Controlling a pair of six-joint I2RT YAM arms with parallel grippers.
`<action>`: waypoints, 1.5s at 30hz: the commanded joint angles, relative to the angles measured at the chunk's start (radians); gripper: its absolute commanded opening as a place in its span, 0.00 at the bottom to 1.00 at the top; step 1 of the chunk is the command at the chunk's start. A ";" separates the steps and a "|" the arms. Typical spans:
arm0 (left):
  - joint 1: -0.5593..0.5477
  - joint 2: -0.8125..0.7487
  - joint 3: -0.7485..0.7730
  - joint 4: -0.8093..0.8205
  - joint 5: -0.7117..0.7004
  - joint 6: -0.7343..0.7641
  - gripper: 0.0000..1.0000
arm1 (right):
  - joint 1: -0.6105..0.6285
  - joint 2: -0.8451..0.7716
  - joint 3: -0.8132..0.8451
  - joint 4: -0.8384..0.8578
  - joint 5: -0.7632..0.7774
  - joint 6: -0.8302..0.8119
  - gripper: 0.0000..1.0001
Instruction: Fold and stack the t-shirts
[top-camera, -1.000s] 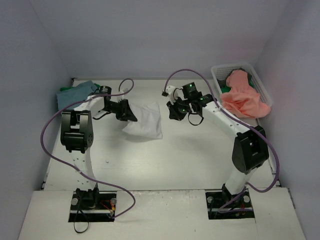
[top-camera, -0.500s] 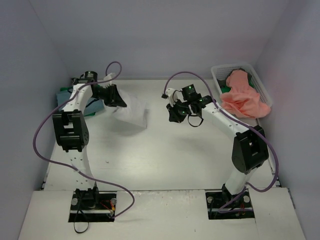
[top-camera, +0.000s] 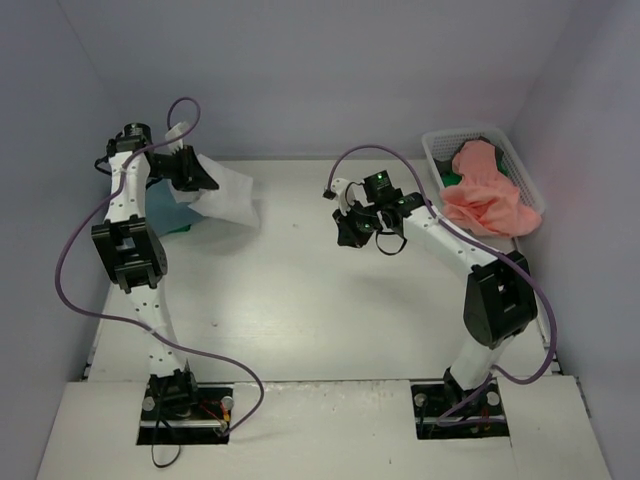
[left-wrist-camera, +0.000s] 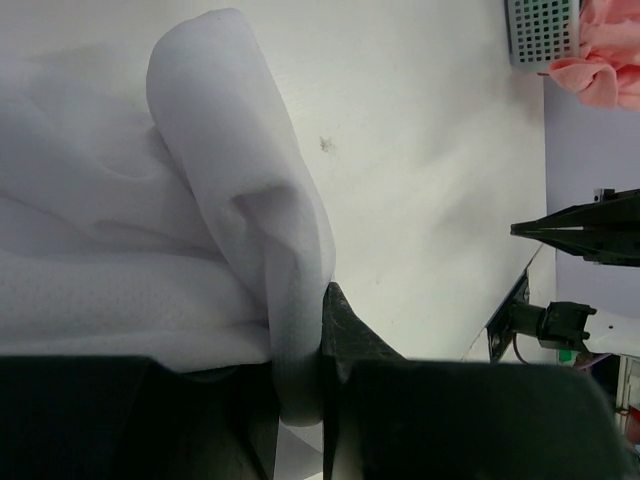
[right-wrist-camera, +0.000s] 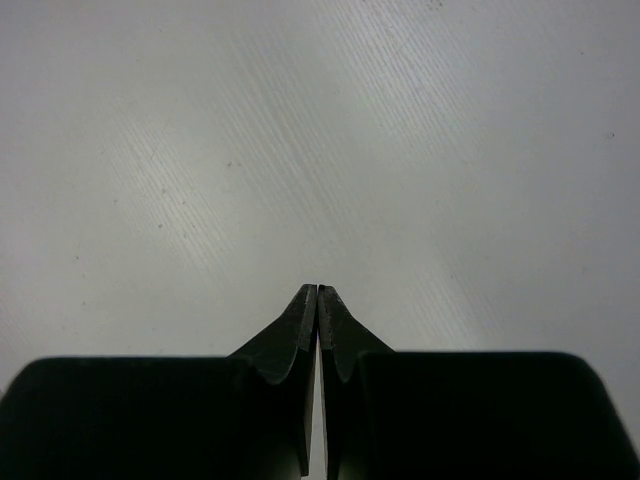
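My left gripper (top-camera: 208, 180) is raised over the far left corner and is shut on a fold of the white t-shirt (top-camera: 230, 197), which hangs from it and droops toward the table. In the left wrist view the cloth (left-wrist-camera: 230, 200) is bunched between the jaws of that gripper (left-wrist-camera: 303, 375). Under it a light teal t-shirt (top-camera: 163, 208) lies by the left wall. A salmon pink t-shirt (top-camera: 488, 195) spills out of the basket, with a bit of green cloth (top-camera: 451, 178) beside it. My right gripper (top-camera: 345, 238) hovers shut and empty over bare table (right-wrist-camera: 317, 292).
The white mesh basket (top-camera: 440, 152) stands in the far right corner against the walls and shows in the left wrist view too (left-wrist-camera: 540, 25). Walls close in the table on the left, back and right. The left arm's purple cable loops above the table.
The left arm has swung left and back, carrying the white t-shirt from the table's middle to above the teal one. The right gripper has hardly moved.
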 joint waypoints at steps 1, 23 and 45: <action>0.001 -0.029 0.098 -0.028 0.084 -0.010 0.00 | -0.005 -0.046 0.004 0.033 -0.031 0.010 0.00; -0.030 -0.009 0.279 -0.077 -0.139 0.095 0.00 | 0.000 -0.042 0.001 0.029 -0.054 0.013 0.00; 0.053 -0.057 0.290 -0.083 -0.455 0.428 0.00 | 0.000 -0.034 -0.002 0.018 -0.088 0.011 0.00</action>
